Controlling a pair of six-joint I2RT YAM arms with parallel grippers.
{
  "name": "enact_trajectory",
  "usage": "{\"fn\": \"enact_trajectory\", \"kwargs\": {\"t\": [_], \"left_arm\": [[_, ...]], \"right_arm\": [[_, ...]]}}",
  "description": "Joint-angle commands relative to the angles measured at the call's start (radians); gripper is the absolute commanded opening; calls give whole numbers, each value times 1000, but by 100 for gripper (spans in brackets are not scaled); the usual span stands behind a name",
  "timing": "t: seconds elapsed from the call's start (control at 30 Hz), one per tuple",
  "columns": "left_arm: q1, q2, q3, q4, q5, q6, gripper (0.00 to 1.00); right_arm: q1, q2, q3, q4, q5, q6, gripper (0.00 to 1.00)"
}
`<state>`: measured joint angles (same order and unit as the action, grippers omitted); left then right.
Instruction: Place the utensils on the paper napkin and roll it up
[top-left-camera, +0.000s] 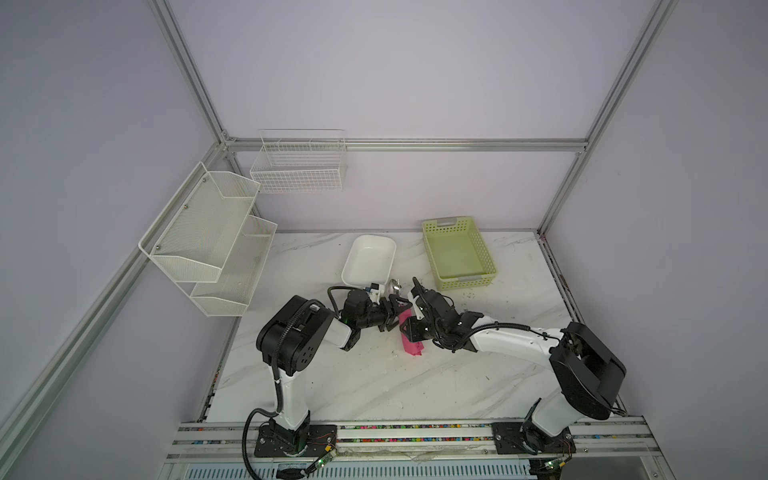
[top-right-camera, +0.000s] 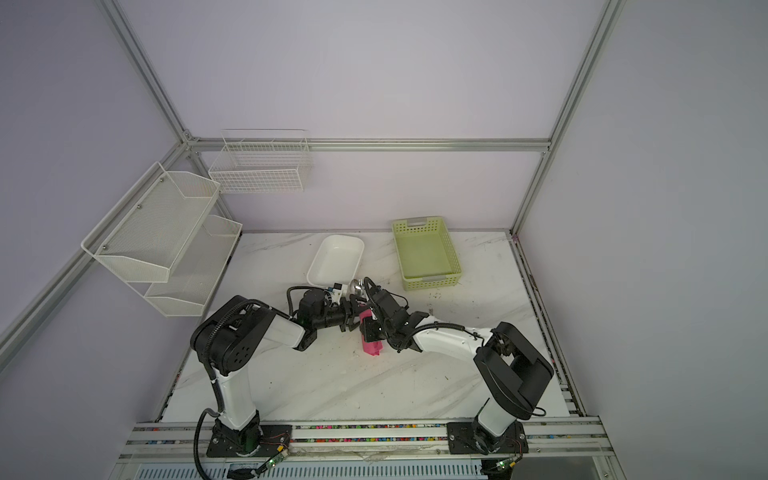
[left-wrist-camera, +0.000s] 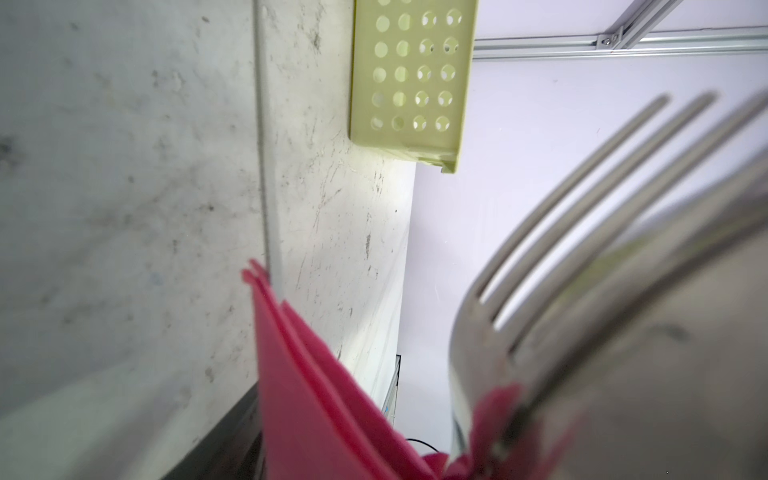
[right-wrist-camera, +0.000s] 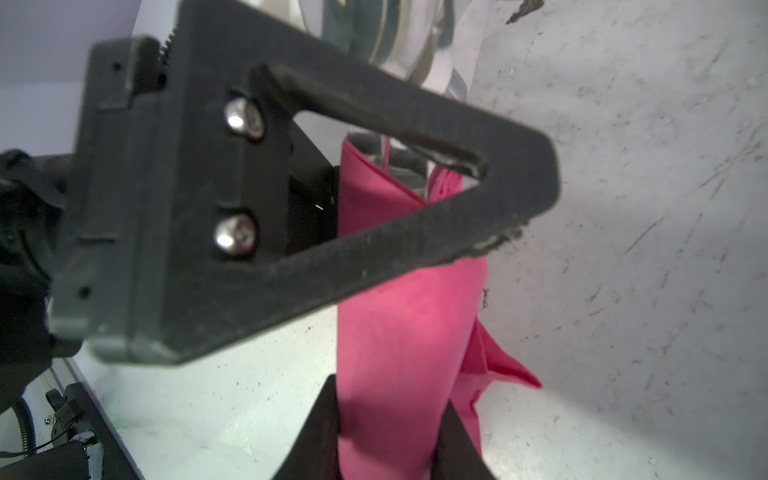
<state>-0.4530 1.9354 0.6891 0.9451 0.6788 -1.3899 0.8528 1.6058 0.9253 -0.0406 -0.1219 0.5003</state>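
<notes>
Sitting between right fingers (right-wrist-camera: 320, 436) is the paper napkin (right-wrist-camera: 399, 332)

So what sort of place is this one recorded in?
Looks like a robot lab test cell, not a kitchen: an aluminium frame with plain walls encloses the table, the left arm and right arm are bolted to a rail at its front, and the basket sits empty.

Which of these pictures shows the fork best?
The left wrist view: the fork fills it, tines plain. The right wrist view shows only blurred metal past the pink napkin; in both top views it is too small.
</notes>
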Motion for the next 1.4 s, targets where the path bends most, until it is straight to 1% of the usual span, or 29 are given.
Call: {"fn": "enact_trajectory", "kwargs": {"t": [0.0,0.1,0.3,0.47,0.57,0.67,0.83,0.87,0.93,1.0,1.1,1.2,1.37], "left_arm": [[-4,-5,-14,117,22,-33,66],[-3,-10,-17,125,22,-33,61],[-3,-14,-17,135,25,-35,44],[-2,-9,-12,147,30,-38,35],[-4,-9,-7,154,31,-40,27],[-4,-6,-3,167,34,-38,21],[-1,-14,13,175,49,-15,12],[0,-18,19,172,54,-8,10],[8,-33,30,159,61,14,7],[20,-53,47,125,73,44,4],[42,-93,80,64,99,97,2],[64,-136,123,-29,127,168,0],[87,-208,216,-208,177,304,0]], "right_arm": [[4,-23,34,34,15,2,0],[2,-21,33,25,33,14,0],[1,-19,32,15,51,26,0],[-1,-20,38,14,44,21,0],[-1,-19,41,10,40,19,0],[-1,-24,46,6,42,20,0],[-1,-42,53,-7,48,20,0],[-3,-48,55,-11,50,20,2],[-2,-67,55,-18,51,20,11],[-5,-99,57,-33,51,16,23],[-14,-165,58,-68,50,8,35],[-36,-251,57,-96,40,-2,42],[-102,-379,65,-98,-15,-14,47]]}}
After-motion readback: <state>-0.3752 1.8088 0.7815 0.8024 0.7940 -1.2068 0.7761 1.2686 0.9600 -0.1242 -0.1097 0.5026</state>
